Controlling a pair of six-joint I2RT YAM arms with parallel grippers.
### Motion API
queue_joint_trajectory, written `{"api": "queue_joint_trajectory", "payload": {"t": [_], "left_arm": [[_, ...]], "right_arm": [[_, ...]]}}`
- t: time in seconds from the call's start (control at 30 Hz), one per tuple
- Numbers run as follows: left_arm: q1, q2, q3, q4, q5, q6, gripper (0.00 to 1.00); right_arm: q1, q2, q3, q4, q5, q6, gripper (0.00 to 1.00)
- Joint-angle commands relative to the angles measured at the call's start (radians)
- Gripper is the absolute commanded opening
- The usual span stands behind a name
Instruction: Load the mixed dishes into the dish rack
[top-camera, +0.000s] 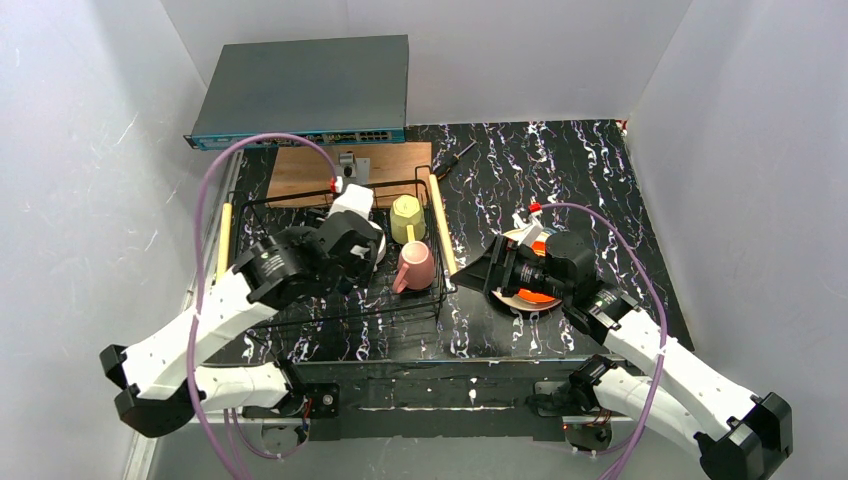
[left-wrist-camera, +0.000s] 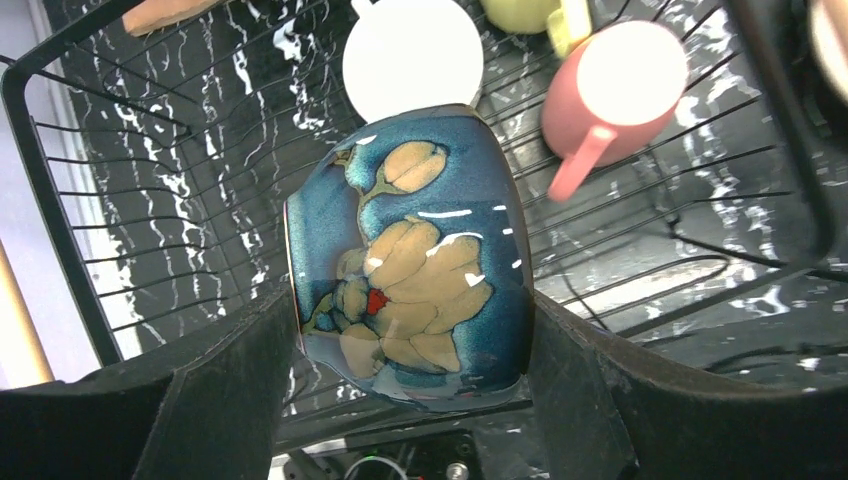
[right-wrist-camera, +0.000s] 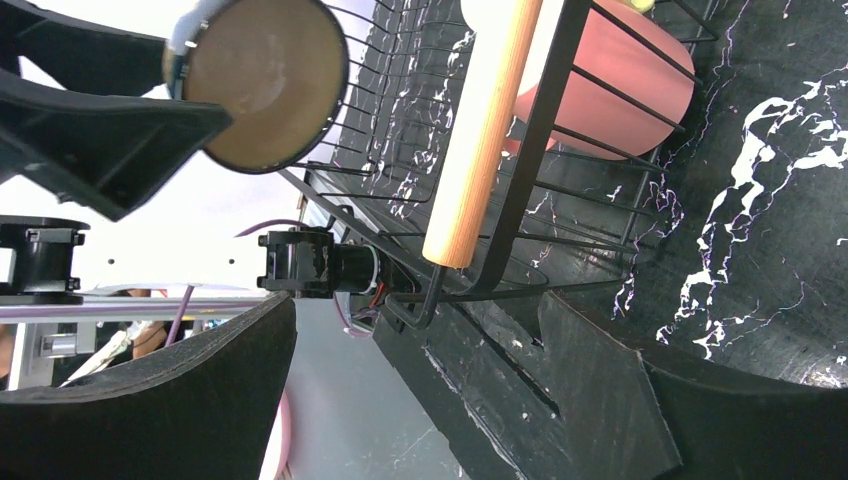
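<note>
My left gripper (left-wrist-camera: 410, 335) is clamped on the blue-teal bowl (left-wrist-camera: 410, 270), one finger against each outer wall. My right gripper (top-camera: 503, 268) is spread wide and holds nothing.

The dish rack (top-camera: 300, 325) lies directly beneath the left gripper. The right gripper hangs just outside the rack's right side, over the orange plate (top-camera: 537, 294) on the table (top-camera: 600, 180).

The bowl sits tipped on its side between the fingers, its tan inside facing the right arm. I cannot tell whether it touches the wires.

I judge it stiff, fairly heavy, slick with glaze and breakable. The curved walls could slide, so a grip across the widest part suits it.

The pink mug (left-wrist-camera: 615, 90), yellow-green mug (top-camera: 406, 218) and white cup (left-wrist-camera: 412, 60) stand in the rack just beyond the bowl.
</note>
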Motion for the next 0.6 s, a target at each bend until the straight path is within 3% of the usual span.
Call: {"api": "queue_joint_trajectory", "payload": {"t": [0.0, 0.57], "left_arm": [[0.021, 0.027, -0.035, 0.041, -0.099, 0.067, 0.00], [0.034, 0.194, -0.223, 0.154, -0.100, 0.073, 0.00]], "right_arm": [[0.006, -0.002, 0.051, 0.007, 0.010, -0.012, 0.98], [0.006, 0.018, 0.045, 0.016, 0.014, -0.020, 0.98]]}}
